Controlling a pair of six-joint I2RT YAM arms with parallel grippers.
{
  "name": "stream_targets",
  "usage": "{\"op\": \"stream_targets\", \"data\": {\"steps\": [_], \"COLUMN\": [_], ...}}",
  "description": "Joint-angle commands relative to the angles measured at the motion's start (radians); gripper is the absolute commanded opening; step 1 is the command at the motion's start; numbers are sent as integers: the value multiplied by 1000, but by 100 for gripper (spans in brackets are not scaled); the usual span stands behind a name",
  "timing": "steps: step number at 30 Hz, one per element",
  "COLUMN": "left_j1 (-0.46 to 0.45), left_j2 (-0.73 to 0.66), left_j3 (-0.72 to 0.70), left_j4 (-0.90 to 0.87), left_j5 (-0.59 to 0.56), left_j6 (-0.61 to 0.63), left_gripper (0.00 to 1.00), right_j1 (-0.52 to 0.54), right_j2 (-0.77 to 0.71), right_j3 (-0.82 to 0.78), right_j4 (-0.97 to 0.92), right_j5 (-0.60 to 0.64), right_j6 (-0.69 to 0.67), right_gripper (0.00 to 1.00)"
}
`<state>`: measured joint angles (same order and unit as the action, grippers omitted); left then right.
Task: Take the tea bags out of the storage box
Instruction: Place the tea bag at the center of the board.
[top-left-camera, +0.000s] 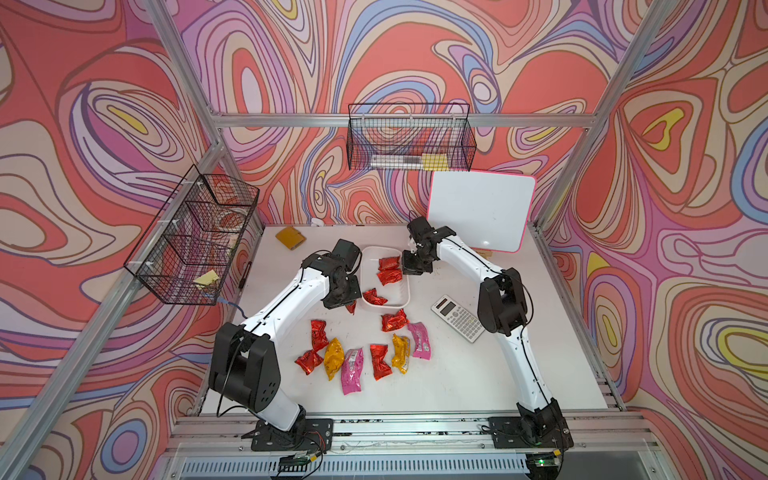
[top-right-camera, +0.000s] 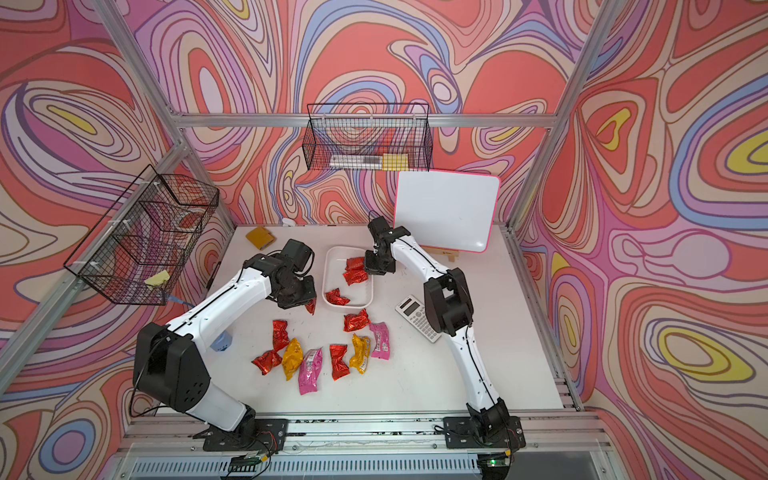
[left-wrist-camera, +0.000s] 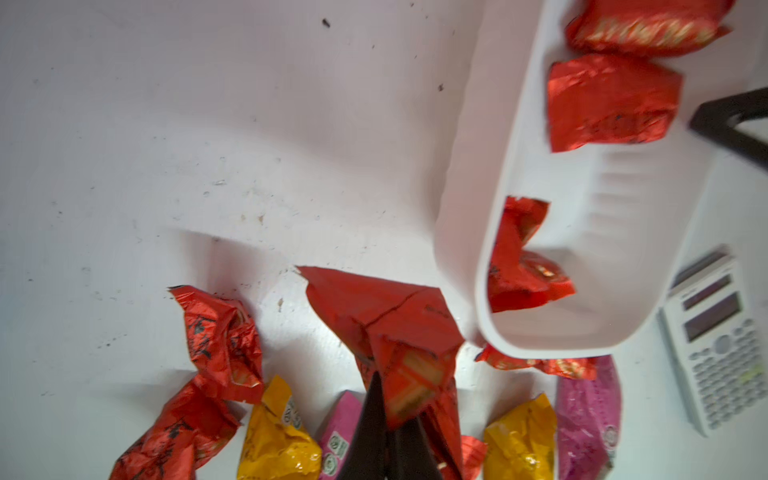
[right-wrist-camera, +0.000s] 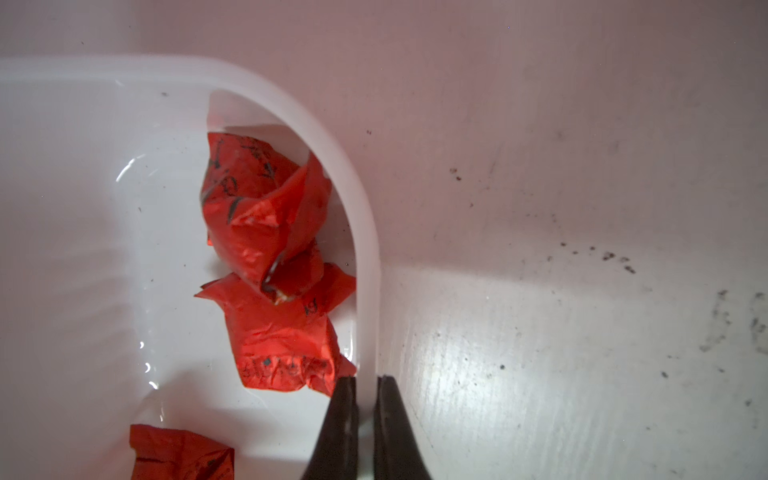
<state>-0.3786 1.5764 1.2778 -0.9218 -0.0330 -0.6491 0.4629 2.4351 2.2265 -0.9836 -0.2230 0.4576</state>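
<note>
Tea bags: one held, three boxed, eight loose.

Left tool: narrow, fingers pinched on a creased red sachet. It hangs just off the near left corner of the storage box. In both top views the sachet pokes out from under the tool.

Right tool: narrow, one finger inside the box wall and one outside, clamped on the rim along the box's right side. A crumpled red sachet lies against that wall, its corner reaching the inner finger. A second red one sits partly on top of it, farther along the wall.

A third red sachet lies at the box's near end, apart from the pair.

On the desk, in front of the box, lie eight sachets in a loose arc: four red, two orange-yellow, two pink. The nearest red one sits just beside the box's front rim.

A calculator lies right of the box, near the right arm. A whiteboard leans at the back right, and a mustard pad lies at the back left.
</note>
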Motion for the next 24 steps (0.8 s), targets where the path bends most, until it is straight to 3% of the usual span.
{"op": "stream_targets", "data": {"steps": [1,6,11,14,20,24], "left_j1": [13,16,15,15,9,-49], "left_j2": [-6,45,89,75,-2,-30], "left_j3": [-67,-100,-81,-59,42,102], "left_j4": [-49,27,74,80,43,83], "left_j5": [-34,2,32,38,69,86], "left_j6": [123,134,135,125,51,-109], "left_gripper": [0,2,28,35,37,36], "right_j1": [-9,-9,-10,-9,-9,-9], "right_j2": [40,31,22,19,13,2], "right_j3": [16,11,0,-8,-1,-15], "right_j4": [-25,-4,9,14,15,27], "right_j5": [28,4,-3,-6,-10,-9], "right_j6": [-43,-15,-3,1,5,19], "right_gripper": [0,0,0,1,2,2]}}
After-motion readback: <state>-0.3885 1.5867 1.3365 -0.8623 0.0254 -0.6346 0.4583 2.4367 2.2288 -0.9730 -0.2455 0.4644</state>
